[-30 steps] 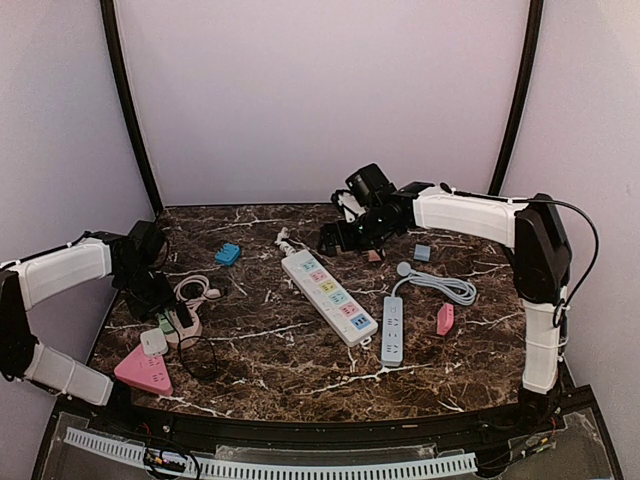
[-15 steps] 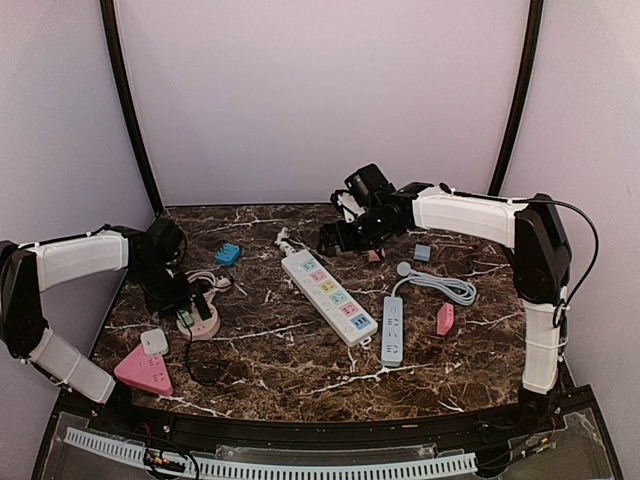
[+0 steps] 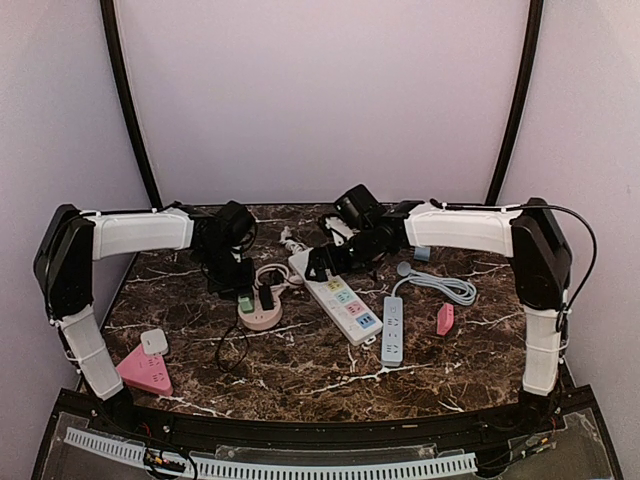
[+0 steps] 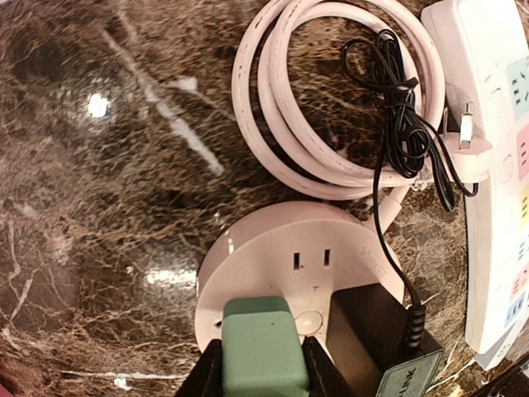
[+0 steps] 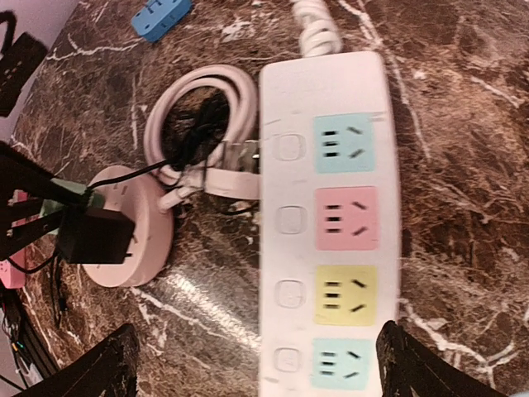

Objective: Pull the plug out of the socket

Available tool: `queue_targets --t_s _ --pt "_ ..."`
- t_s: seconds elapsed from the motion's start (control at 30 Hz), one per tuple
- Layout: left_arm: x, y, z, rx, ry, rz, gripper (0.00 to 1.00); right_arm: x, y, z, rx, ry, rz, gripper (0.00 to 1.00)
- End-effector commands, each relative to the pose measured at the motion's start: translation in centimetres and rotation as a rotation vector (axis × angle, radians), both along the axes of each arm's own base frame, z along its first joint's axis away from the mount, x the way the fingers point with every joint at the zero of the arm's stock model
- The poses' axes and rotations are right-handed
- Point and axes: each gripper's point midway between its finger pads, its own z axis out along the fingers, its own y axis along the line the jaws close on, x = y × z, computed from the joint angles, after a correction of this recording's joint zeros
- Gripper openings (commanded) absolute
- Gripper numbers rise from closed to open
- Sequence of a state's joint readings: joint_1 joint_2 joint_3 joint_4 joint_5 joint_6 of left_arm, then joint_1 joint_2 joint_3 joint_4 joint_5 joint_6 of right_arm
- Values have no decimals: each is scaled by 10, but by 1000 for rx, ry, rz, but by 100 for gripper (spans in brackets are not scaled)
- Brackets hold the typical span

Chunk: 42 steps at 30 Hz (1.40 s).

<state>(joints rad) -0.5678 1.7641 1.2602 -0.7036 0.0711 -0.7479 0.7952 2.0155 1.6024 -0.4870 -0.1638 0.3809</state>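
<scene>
Firmly, the left pincer (image 4: 259, 370) clamps one green plug (image 4: 258, 343), standing upright in the round pink socket (image 4: 285, 248) beside one black adapter (image 4: 364, 331) on the desk (image 4: 99, 207); the right pincer (image 5: 260, 364) gapes wide over one white power strip (image 5: 289, 256).

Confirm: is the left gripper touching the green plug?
Touching. Left wrist view shows both fingers flush against the green plug's sides, no gap.

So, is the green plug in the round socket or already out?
In: the green plug sits flush on the round socket, no prongs showing, left pincer closed around it.
</scene>
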Motion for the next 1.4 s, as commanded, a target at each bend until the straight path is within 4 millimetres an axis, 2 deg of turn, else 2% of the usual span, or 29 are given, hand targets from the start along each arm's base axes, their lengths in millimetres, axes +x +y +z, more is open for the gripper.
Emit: queue_targets --t_s 0.0,0.17,0.47,0.7,1.03,1.37 --pt "7 -27 9 -14 -34 -83 29 -28 35 24 136 20 63 95" --pt "7 -28 10 18 -41 -103 29 -48 65 24 247 98 119 88" --pt "3 -22 15 60 -49 -122 32 -47 94 13 327 188 137 63" --pt "3 -27 17 54 -58 -135 36 -49 106 1 329 221 145 52" --pt "-1 -19 10 103 -57 -135 36 -52 112 -14 320 245 143 49" --pt "-3 -14 0 129 -47 -135 33 -54 121 -27 298 256 147 38"
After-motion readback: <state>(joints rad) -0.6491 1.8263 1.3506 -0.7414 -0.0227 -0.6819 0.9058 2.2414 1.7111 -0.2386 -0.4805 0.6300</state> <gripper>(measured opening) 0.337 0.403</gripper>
